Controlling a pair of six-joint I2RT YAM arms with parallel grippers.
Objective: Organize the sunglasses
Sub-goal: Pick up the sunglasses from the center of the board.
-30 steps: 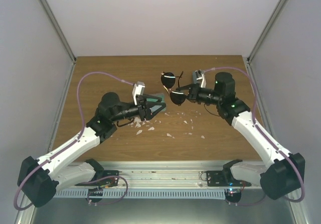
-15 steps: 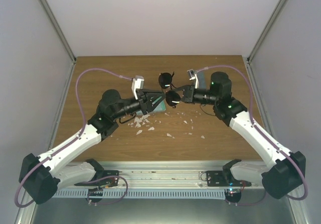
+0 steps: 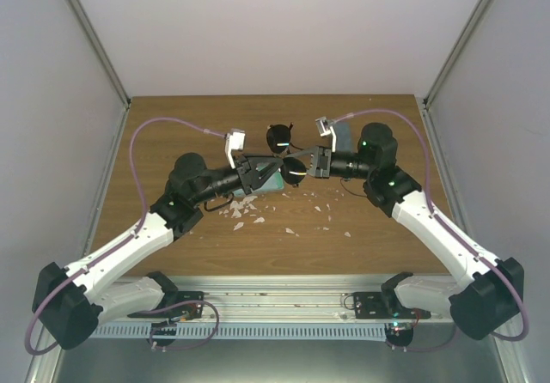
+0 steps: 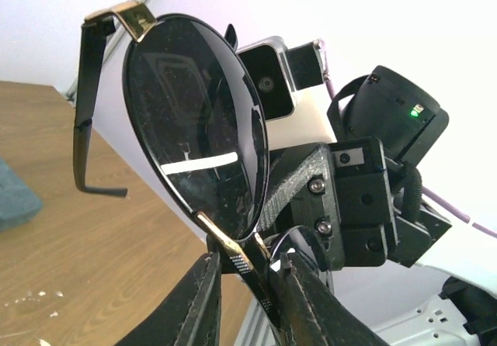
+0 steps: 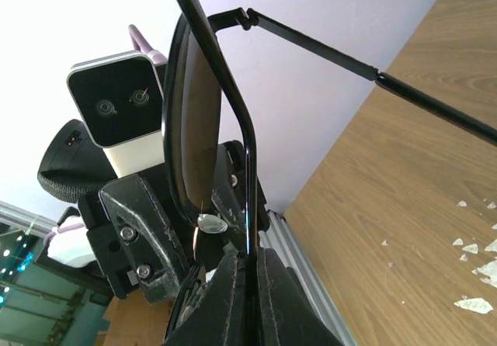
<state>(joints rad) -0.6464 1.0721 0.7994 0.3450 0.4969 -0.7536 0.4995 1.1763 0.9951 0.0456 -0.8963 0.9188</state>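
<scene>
One pair of sunglasses [image 3: 278, 137] with dark rounded lenses hangs in the air over the middle of the table, between both grippers. My right gripper [image 3: 308, 161] is shut on its thin black frame wire [image 5: 250, 206], which runs up beside the lens [image 5: 190, 129]. My left gripper [image 3: 277, 171] faces it from the left. Seen from the left wrist, a big dark lens [image 4: 194, 121] fills the view and the gold-and-black bridge [image 4: 247, 267] lies between my left gripper's [image 4: 250, 268] narrowed jaws, close to the right finger [image 4: 311, 299], with a gap to the left one.
A blue-grey case [image 3: 271, 182] lies on the wooden table [image 3: 189, 134] under my left gripper. A grey case [image 3: 342, 134] sits behind my right gripper, and its corner shows at the left wrist view's edge. White scraps [image 3: 249, 215] litter the table's middle.
My left gripper hardly moved, and its jaws narrowed round the bridge. My right gripper carried the sunglasses left toward it.
</scene>
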